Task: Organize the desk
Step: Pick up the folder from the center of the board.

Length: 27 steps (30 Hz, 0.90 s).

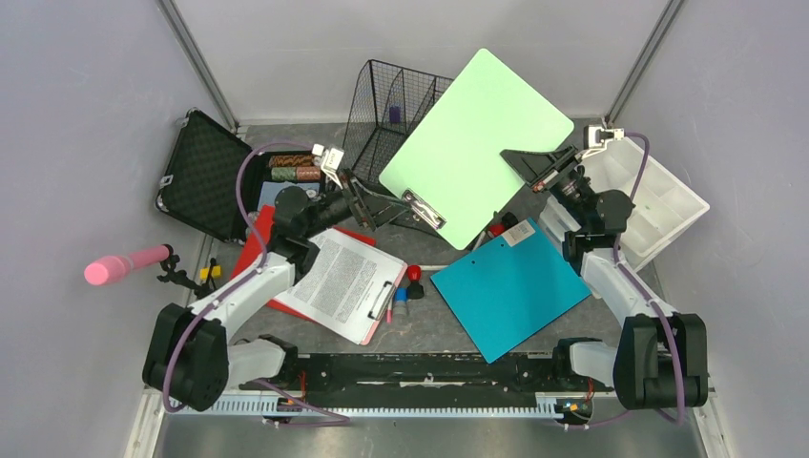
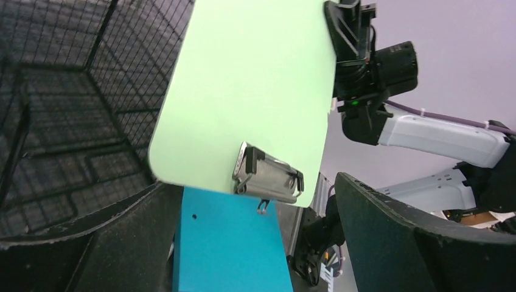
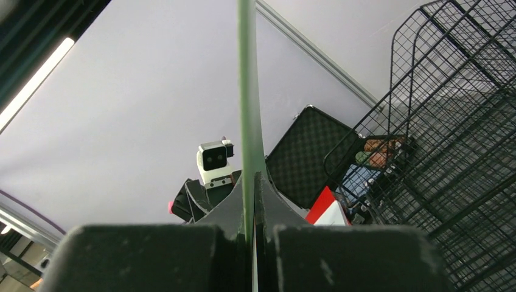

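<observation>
Clipboard [image 1: 477, 143]: green, raised over worktop [image 1: 441, 250]; likely stiff, light, slick; pinch an edge.
Right fingers [image 3: 152, 255]: clenched on its edge.
Left fingers [image 2: 401, 237]: spread, empty.

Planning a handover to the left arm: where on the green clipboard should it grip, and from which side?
Probably the bare edge beside the metal clip, approached from the left with jaws straddling the thin board. The green clipboard hangs tilted in the air, the right gripper shut on its right edge, and the open left gripper faces the clip end.
</observation>
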Tool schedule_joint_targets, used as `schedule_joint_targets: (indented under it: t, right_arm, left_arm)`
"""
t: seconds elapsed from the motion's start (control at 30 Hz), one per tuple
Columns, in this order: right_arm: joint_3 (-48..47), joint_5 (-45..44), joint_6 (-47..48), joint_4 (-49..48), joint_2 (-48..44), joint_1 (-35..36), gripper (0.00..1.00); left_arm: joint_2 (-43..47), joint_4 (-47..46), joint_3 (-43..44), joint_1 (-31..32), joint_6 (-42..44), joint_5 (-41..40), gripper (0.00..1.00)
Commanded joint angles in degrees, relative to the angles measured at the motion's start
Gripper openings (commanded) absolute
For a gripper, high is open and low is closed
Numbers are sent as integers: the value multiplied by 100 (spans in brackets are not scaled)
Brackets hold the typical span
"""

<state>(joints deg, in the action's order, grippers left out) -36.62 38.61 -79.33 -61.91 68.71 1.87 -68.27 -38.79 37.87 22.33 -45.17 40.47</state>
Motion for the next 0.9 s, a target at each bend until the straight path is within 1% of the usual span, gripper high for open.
schedule_joint_targets:
  t: [0.0, 0.2, 0.3, 0.37, 0.5, 0.6, 0.73, 0.77, 0.8, 0.83, 0.87]
  right_arm:
    - [18, -214, -335, -680, 25, -1, 0]
    - [109, -240, -423, -792, 23, 1, 0]
    - [159, -239, -401, -791, 28, 3, 0]
    - [203, -257, -393, -796, 39, -2, 0]
    - [273, -284, -289, -719, 27, 1, 0]
    - [359, -301, -198, -609, -21, -2, 0]
    - [384, -335, -113, -509, -52, -11, 0]
    - [392, -336, -93, -502, -75, -11, 0]
    - [393, -345, -52, -498, -97, -18, 2]
    - [401, -344, -27, -480, -124, -42, 7]
    - [416, -339, 18, -473, -143, -73, 17]
  left_arm:
    - [-387, -1420, 106, 216, -230, -43, 100]
    - [-1137, -2549, 258, 394, -816, 93, 99]
    - [-1418, -2920, 428, 439, -1167, 189, 89]
    - [-1555, -2951, 540, 472, -1297, 241, 80]
    - [-1743, -3319, 530, 509, -1669, 143, 58]
    - [-1741, -3333, 530, 510, -1777, 103, 44]
    - [-1593, -3164, 484, 510, -1817, 11, 16]
    - [-1509, -3031, 440, 510, -1768, -39, 7]
    - [-1424, -2893, 405, 510, -1708, -93, 2]
    - [-1297, -2675, 344, 510, -1624, -168, 2]
    - [-1135, -2463, 272, 501, -1538, -257, 2]
